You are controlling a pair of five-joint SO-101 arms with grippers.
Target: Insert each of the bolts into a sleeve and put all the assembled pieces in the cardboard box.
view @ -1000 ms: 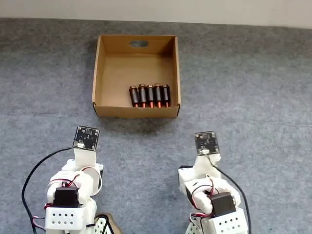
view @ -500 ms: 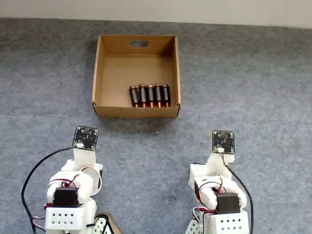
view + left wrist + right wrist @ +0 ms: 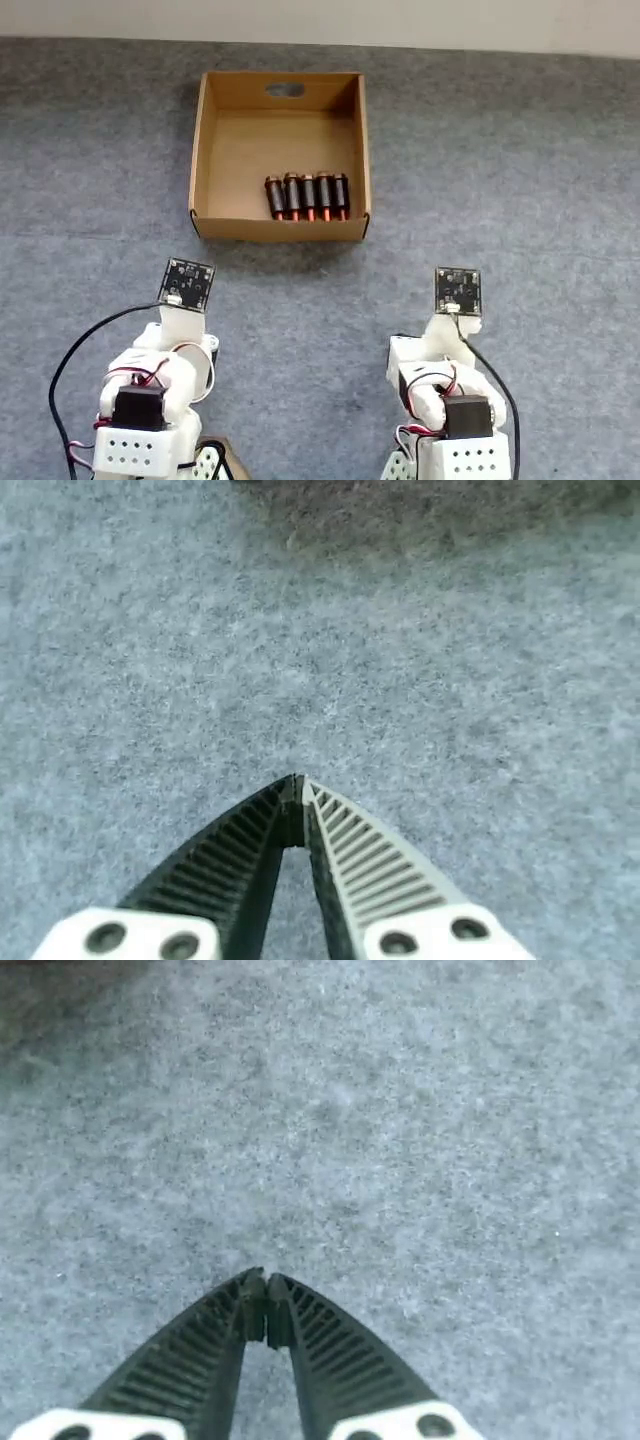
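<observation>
The cardboard box (image 3: 215,140) stands at the back of the grey felt table. Several assembled bolt-and-sleeve pieces (image 3: 307,197) lie side by side against its near wall. Both arms are folded back near the front edge. In its wrist view my left gripper (image 3: 298,785) is shut over bare felt with nothing in it. My right gripper (image 3: 264,1282) is likewise shut and holds nothing. From above, the left arm (image 3: 160,360) sits at the front left and the right arm (image 3: 447,370) at the front right, both well short of the box.
Grey felt (image 3: 520,180) covers the table around the box. A black cable (image 3: 75,350) loops beside the left arm's base. A pale wall strip (image 3: 400,20) runs along the far edge.
The right arm swung to the right and then settled. The left arm's wrist shifted slightly right in the last half second. The box and pieces stayed put.
</observation>
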